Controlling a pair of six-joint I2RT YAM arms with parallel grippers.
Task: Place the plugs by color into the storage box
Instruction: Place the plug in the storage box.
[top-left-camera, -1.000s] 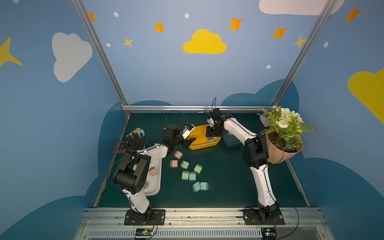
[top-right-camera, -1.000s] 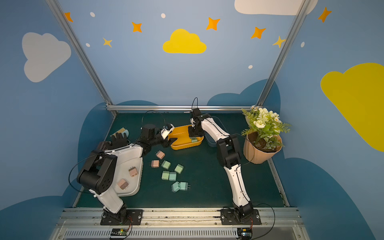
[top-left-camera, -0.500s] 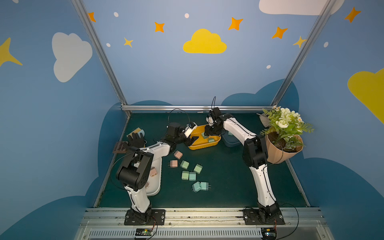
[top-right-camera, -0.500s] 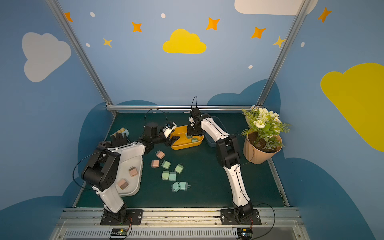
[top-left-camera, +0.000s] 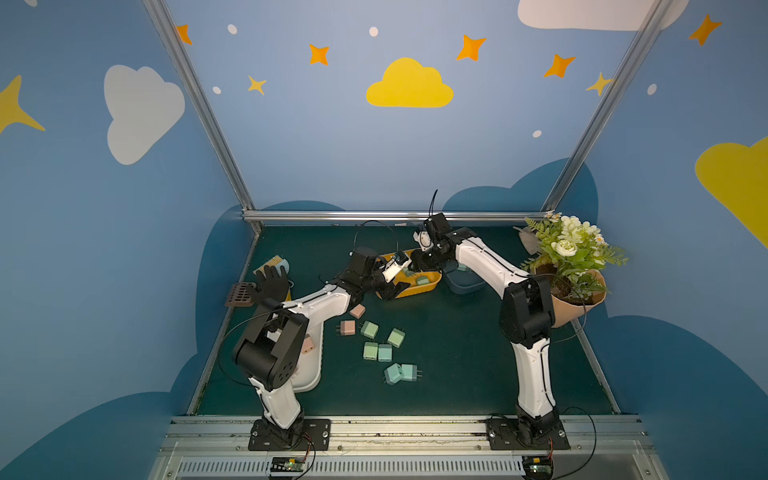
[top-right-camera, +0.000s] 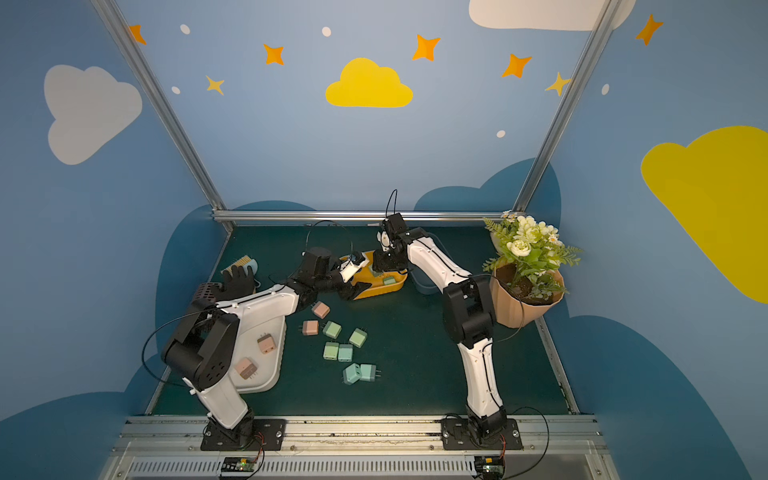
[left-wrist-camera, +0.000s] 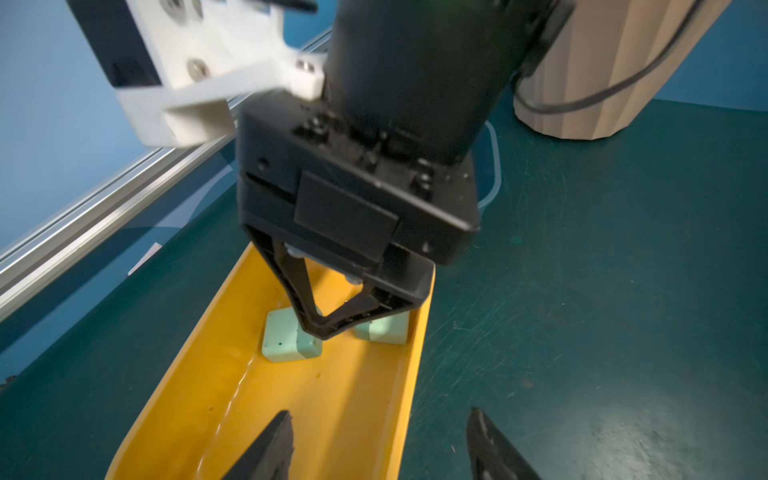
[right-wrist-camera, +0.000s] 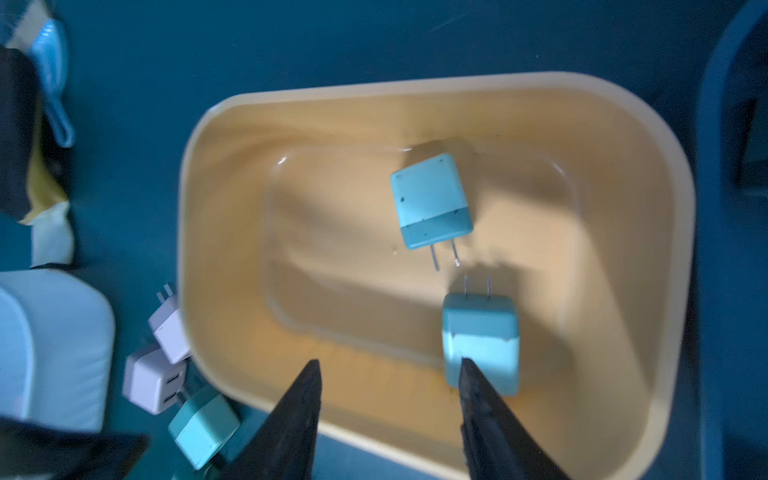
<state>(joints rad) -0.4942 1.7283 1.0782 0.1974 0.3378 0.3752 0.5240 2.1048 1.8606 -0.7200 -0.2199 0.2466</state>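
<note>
Glossy yellow tray (right-wrist-camera: 415, 83), two rounded teal plugs (right-wrist-camera: 432, 199) inside, left gripper (left-wrist-camera: 379, 411), right gripper (right-wrist-camera: 388, 361) both spread, empty

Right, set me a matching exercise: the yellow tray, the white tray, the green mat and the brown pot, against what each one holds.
Column one
1. yellow tray
2. white tray
3. green mat
4. brown pot

Column two
A. white flowers and greenery
B. pink plugs
C. two blue-green plugs
D. loose plugs, pink and green, lying between the arms

Pairs: 1-C, 2-B, 3-D, 4-A
</note>
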